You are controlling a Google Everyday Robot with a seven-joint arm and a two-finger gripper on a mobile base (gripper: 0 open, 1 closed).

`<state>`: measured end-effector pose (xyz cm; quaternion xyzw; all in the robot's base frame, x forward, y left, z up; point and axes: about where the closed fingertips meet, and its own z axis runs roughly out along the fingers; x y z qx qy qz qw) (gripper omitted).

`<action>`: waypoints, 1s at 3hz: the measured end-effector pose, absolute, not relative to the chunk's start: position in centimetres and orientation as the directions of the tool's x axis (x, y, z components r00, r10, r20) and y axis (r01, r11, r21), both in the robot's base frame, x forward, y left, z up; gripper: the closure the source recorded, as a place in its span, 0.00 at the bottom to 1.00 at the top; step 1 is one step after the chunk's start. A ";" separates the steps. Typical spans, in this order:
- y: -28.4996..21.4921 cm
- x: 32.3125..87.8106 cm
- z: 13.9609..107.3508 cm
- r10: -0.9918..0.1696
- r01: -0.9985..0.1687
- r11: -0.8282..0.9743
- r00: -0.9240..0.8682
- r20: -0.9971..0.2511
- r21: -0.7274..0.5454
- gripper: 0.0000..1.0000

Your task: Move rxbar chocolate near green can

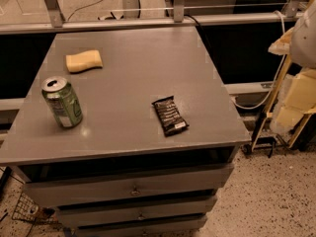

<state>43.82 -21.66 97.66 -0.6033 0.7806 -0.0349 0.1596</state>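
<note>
speckled floor and dark rails surround a grey bench (133,78) with three drawers stacked under its top. everything is placed here from the green can (62,103), which stands upright at the front left of the bench. far to the can's right, beyond the bench's right edge, hang some pale cream shapes that i take to be the arm with its gripper (295,100). it is well clear of everything, and i cannot tell whether it is apart or together. the can looks rigid and fairly steady, but being tall and narrow it could tip if nudged, so the approach should stop short of it. the rxbar chocolate (170,115) lies flat well to the right of the can and a little nearer the front edge, its long axis angled slightly. it should be light, thin and a bit pliant, with a glossy wrapper that may slip. my judgement is to pinch it across the narrow width at mid-length, coming straight down, not at the crimped ends. a yellow sponge (84,61) sits behind the can, towards the back, soft and not part of the job. count: one bench, one can, one bar, one sponge.
</note>
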 end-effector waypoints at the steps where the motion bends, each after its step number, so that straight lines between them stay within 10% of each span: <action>1: -21.5 43.9 97.6 -0.952 -0.930 0.273 -0.224 -0.210 -0.245 0.00; 3: -13.2 48.0 92.7 -0.862 -0.898 0.425 -0.363 -0.355 -0.115 0.00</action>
